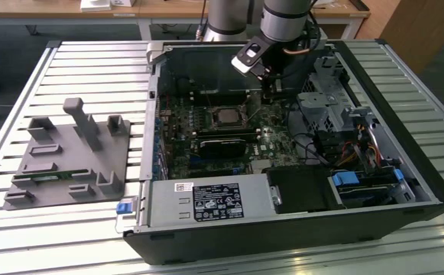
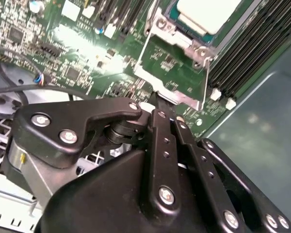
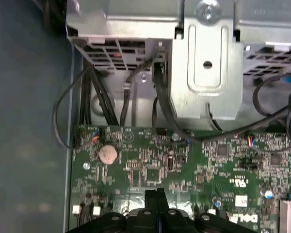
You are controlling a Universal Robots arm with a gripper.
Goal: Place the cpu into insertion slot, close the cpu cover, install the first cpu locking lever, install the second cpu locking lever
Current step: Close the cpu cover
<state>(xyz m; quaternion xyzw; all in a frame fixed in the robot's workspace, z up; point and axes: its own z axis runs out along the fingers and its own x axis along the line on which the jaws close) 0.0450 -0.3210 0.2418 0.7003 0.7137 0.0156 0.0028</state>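
Gripper [image 2: 154,99] is closed tight w/ nothing between, tip at free edge of cpu cover [image 2: 189,101], which lies flipped open at the exterior view's right of insertion slot [image 2: 170,29] w/ cpu [image 2: 208,12] seated inside; I judge: lift edge slowly, approx. along hinge arc.

The gripper [image 3: 156,195], closed to a seam, hangs over the green circuit board [image 3: 208,162].

Grey fixture [image 1: 69,154] on slatted table [image 1: 54,235]; coin battery [image 3: 107,154].
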